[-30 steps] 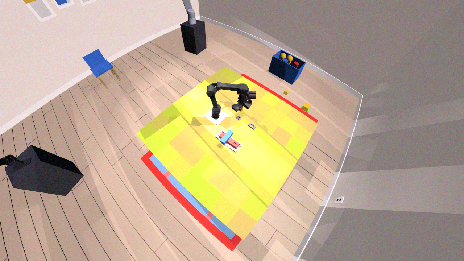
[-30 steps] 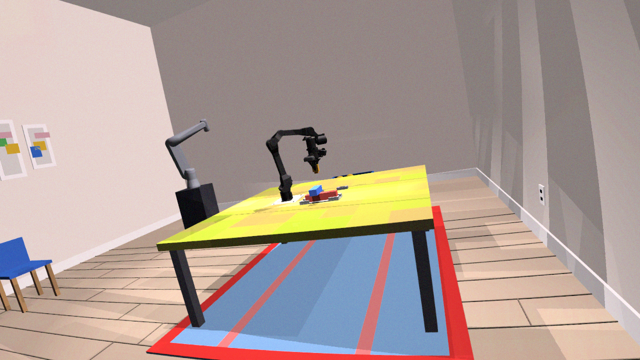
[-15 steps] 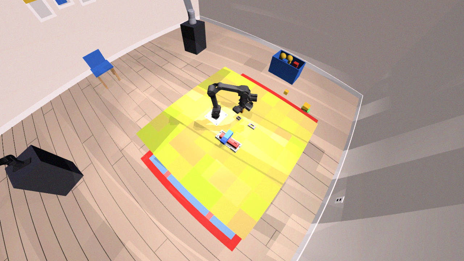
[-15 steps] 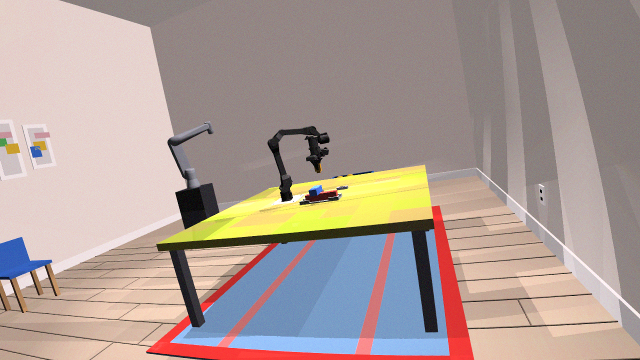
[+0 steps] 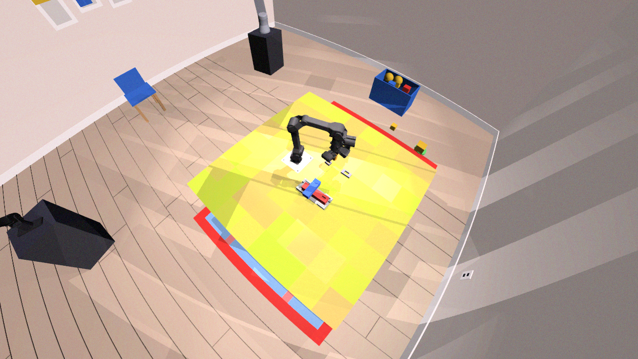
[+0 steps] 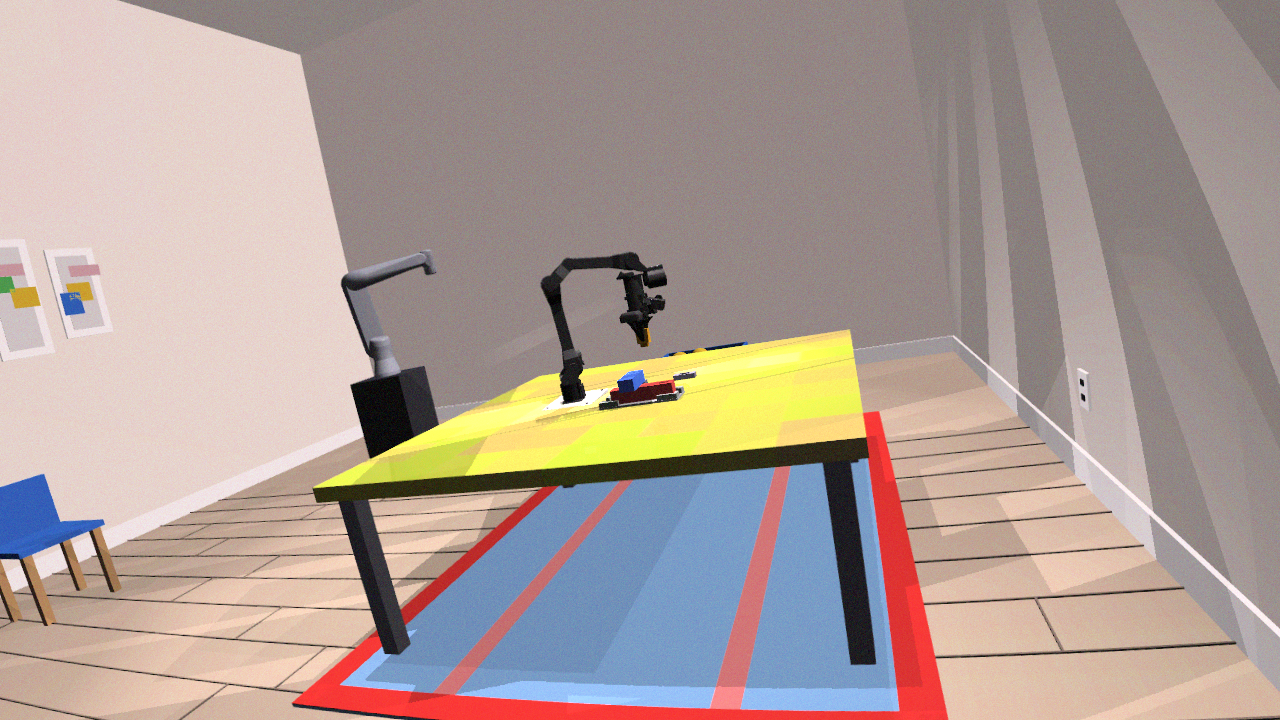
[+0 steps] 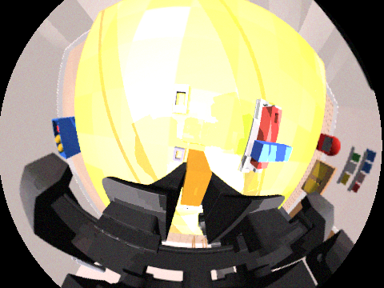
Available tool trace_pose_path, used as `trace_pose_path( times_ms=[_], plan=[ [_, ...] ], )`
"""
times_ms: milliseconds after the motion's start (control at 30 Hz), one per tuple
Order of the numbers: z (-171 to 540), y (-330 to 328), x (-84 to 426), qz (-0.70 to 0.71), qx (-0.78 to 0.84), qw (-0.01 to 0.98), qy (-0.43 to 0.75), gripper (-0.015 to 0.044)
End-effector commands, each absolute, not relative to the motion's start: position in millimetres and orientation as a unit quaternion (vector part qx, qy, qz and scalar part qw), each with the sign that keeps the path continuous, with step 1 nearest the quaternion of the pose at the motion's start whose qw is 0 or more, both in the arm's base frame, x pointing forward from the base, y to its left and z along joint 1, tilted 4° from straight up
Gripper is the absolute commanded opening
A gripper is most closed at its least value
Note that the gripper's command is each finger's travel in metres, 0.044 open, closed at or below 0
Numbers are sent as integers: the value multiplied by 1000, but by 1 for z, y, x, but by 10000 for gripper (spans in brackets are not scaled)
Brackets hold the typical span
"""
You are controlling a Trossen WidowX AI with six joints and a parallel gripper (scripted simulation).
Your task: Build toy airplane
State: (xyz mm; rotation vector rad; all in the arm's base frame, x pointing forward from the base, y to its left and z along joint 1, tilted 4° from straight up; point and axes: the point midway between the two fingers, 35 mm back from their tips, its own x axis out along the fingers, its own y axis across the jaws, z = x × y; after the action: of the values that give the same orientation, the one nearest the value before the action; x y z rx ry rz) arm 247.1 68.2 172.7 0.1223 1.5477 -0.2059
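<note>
The red fuselage (image 5: pixel 321 196) (image 6: pixel 660 387) (image 7: pixel 269 124) lies in the pale cradle (image 5: pixel 325 206) (image 6: pixel 612 405) (image 7: pixel 253 136). The blue wing (image 5: pixel 311 188) (image 6: pixel 631 381) (image 7: pixel 271 151) sits across the top of the fuselage; its tab is hidden. The small dark socket near the fuselage's tail shows empty in the wrist view. My gripper (image 6: pixel 643 333) (image 7: pixel 197 176) is shut on the orange tail fin (image 6: pixel 644 338) (image 7: pixel 197 178) and holds it in the air above the table, away from the cradle. The fin's tab cannot be made out.
Two small pale holders stand on the yellow table (image 5: pixel 285 250) (image 6: pixel 501 447): a larger one (image 5: pixel 346 173) (image 6: pixel 684 375) (image 7: pixel 181 100) and a smaller one (image 5: pixel 328 162) (image 7: pixel 178 154) near the point below the fin. The arm's white base plate (image 5: pixel 297 166) is beside the cradle.
</note>
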Motion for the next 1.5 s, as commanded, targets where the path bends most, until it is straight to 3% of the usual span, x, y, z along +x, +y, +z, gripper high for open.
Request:
trace_pose_path(
  times_ms=[0, 1467],
  plan=[
    [173, 59, 257, -89, 54, 711, 696, 0],
    [162, -48, 306, -87, 40, 713, 694, 0]
  ],
)
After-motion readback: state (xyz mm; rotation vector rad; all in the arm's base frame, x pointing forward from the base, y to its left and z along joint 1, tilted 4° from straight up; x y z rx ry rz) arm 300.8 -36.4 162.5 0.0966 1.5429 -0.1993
